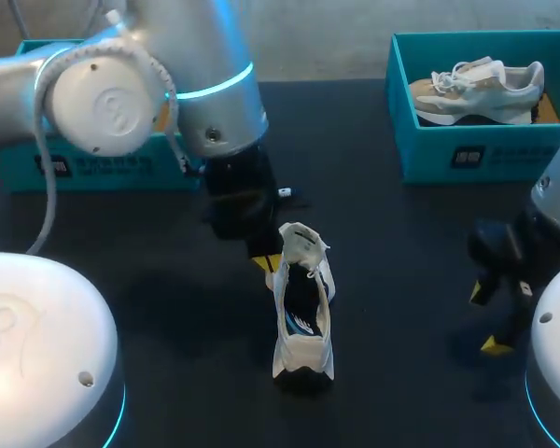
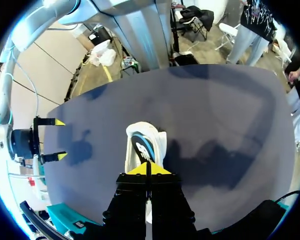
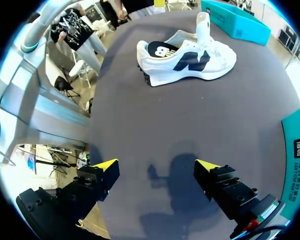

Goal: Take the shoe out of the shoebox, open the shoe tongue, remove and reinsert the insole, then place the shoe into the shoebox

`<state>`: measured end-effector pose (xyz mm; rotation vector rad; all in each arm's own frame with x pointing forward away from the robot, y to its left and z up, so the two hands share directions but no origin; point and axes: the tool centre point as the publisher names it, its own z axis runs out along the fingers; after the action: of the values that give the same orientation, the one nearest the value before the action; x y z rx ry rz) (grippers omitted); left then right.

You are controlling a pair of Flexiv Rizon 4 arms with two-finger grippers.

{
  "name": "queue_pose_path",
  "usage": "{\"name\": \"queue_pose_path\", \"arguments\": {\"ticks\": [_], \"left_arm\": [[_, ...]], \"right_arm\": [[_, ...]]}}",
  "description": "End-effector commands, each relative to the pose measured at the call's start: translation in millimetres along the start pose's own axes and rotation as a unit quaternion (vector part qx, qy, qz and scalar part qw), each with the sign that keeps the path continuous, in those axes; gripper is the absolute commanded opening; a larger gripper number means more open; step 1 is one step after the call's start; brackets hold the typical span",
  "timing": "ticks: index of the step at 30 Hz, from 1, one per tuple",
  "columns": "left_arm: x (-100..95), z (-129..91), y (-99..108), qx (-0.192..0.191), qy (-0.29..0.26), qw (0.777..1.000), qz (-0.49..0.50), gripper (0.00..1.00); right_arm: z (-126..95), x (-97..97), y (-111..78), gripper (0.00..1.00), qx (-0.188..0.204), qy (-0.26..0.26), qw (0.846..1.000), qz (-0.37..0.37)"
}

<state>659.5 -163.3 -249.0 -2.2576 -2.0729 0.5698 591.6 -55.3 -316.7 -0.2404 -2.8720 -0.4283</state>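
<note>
A white shoe [image 1: 303, 322] lies on the dark table [image 1: 401, 252] with its heel toward me and its tongue [image 1: 301, 239] standing upright. A black insole [image 1: 297, 317] with a blue mark shows inside it. My left gripper [image 1: 270, 271] hovers above the shoe near the tongue. It is shut, its yellow tips [image 2: 146, 169] pressed together with nothing visible between them, and the shoe [image 2: 157, 142] and insole [image 2: 141, 147] lie just ahead. My right gripper [image 1: 485, 319] hovers open to the shoe's right. In the right wrist view, the shoe [image 3: 190, 57] lies well ahead of the right gripper [image 3: 156, 165].
A teal shoebox [image 1: 448, 154] at the back right holds a second pale shoe [image 1: 481, 89]. Another teal shoebox [image 1: 93, 170] stands at the back left, behind my left arm. Bare table lies between the shoe and my right gripper [image 2: 57, 139].
</note>
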Motion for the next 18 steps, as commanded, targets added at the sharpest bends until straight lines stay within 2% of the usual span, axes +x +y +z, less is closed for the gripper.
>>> {"name": "queue_pose_path", "arguments": {"ticks": [1, 7, 12, 15, 18], "left_arm": [[-4.6, 1, 3, 0.002, 0.04, 0.999, 0.0, 0.0], [-11.1, 15, -3, 0.01, 0.066, 0.997, 0.039, 0.0], [-14.9, 31, -1, 0.02, 0.093, 0.994, 0.06, 0.0], [-14.0, 39, 2, 0.018, 0.156, 0.983, 0.092, 0.0], [-14.0, 39, 2, 0.018, 0.156, 0.983, 0.092, 0.0]], "right_arm": [[0, 1.4, -0.8, 1.0, 0.0, -0.002, 1.0, 0.0], [0, 1.4, -0.8, 1.0, 0.0, -0.002, 1.0, 0.0], [0, 1.4, -0.8, 1.0, 0.0, -0.002, 1.0, 0.0], [0, 1.4, -0.8, 1.0, 0.0, -0.002, 1.0, 0.0], [0, 1.4, -0.8, 1.0, 0.0, -0.002, 1.0, 0.0]]}}
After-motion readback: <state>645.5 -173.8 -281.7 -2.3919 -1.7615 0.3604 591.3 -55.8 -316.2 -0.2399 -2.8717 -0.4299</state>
